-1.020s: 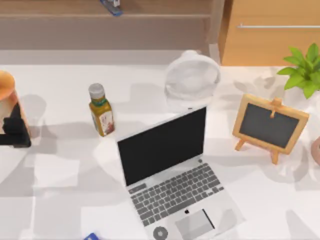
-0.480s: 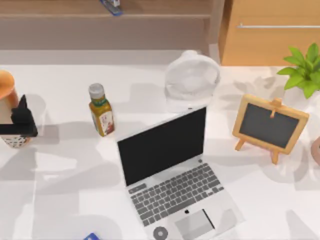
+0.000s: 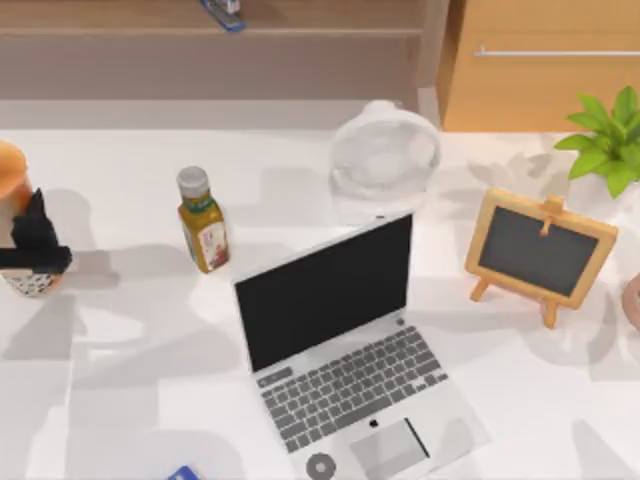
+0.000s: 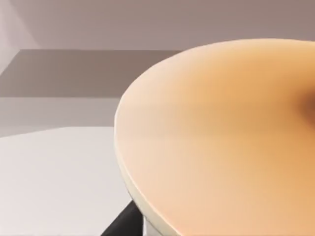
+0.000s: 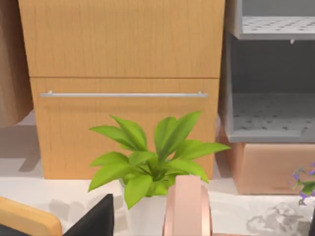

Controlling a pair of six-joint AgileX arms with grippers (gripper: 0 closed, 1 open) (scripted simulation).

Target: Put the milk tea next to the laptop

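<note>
The milk tea (image 3: 28, 282) stands at the table's far left edge, with its orange lid (image 3: 8, 168) partly cut off by the top view and dark pearls showing at its base. My left gripper (image 3: 32, 250) is wrapped across the cup's body and shut on it. The left wrist view shows the orange lid (image 4: 221, 147) up close, with one black finger (image 4: 123, 223) beside the cup. The silver laptop (image 3: 350, 350) sits open at the table's middle, well to the right of the cup. My right gripper (image 5: 205, 219) is parked at the right, open.
A yellow bottle with a grey cap (image 3: 203, 222) stands between the cup and the laptop. A white fan (image 3: 385, 160) is behind the laptop. To the right are a chalkboard easel (image 3: 540, 250), a green plant (image 3: 608, 140) and a pink pot (image 5: 187, 206).
My left gripper's black shape has narrowed against the cup and shifted slightly towards the back. The cup's pearl base now shows below it. Nothing else has moved.
</note>
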